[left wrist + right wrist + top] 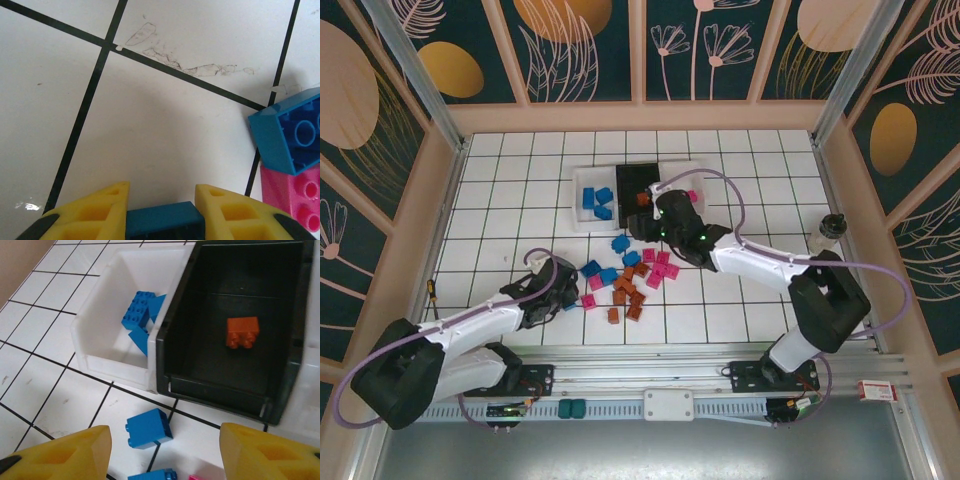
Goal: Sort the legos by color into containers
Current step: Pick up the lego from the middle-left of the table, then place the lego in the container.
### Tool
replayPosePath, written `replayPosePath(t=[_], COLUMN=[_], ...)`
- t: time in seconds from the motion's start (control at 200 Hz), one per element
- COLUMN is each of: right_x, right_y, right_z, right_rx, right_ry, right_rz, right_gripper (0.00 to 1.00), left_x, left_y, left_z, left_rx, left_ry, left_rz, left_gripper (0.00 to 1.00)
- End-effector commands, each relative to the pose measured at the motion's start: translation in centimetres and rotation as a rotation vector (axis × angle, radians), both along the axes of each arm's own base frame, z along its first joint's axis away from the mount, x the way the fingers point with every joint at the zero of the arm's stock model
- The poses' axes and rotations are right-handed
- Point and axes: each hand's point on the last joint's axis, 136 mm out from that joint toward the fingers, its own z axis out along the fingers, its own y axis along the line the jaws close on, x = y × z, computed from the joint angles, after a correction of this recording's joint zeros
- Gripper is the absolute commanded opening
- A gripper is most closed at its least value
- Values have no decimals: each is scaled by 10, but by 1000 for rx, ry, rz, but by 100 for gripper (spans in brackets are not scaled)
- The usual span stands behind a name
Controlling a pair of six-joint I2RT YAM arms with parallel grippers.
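Two arms are working over the white tiled surface [500,180], so here it is left to right. The left end effector [161,196] is down low over the tiles, its yellow fingers [100,212] clamped on a blue lego [164,220]. In the top view it sits at the left edge of the loose pile [630,275] of blue, pink and orange-brown bricks. Just right of that grip, another blue brick [290,130] lies with its hollow underside showing, right up against a pink brick [295,197].

Further back are the containers, three bins joined in a row. The left white bin [95,335] has a few blue bricks [139,312] in it. The black bin [170,355] in the middle holds one orange-brown brick [242,332]. The right white bin [705,200] has something pink [692,196] inside.

The right end effector [164,436] hangs at the front of the black bin with its fingers well apart and nothing between them. A stray blue brick [149,427] sits on the tile under it. Way off right, a small dark-capped bottle [830,228] stands near the wall.
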Motion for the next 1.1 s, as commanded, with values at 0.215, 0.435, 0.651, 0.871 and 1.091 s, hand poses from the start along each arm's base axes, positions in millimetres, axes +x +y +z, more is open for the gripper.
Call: replayPosePath(t=[0.215,0.435,0.651,0.871,1.091], right_x=[-16,-36,-53,-69,-80], right_y=[-36,-49,-60,-59,-61], right_z=[17,4,-3,-23,-45], right_rx=[88,102,108,94,68], right_ry=[-34,2,15,77,140], right_rz=[-90,-87,-80,-41,-36], right_gripper=[59,59,60,61,62], left_x=[83,178,245,280,280], left_y=[-34,-36,-52,-62,-71], left_z=[108,139,124,119,162], left_rx=[71,167,214,248,160], left_ry=[-234,-311,-299,-299,-378], left_rz=[-51,0,10,21,6], left_gripper=[14,14,13,29,70])
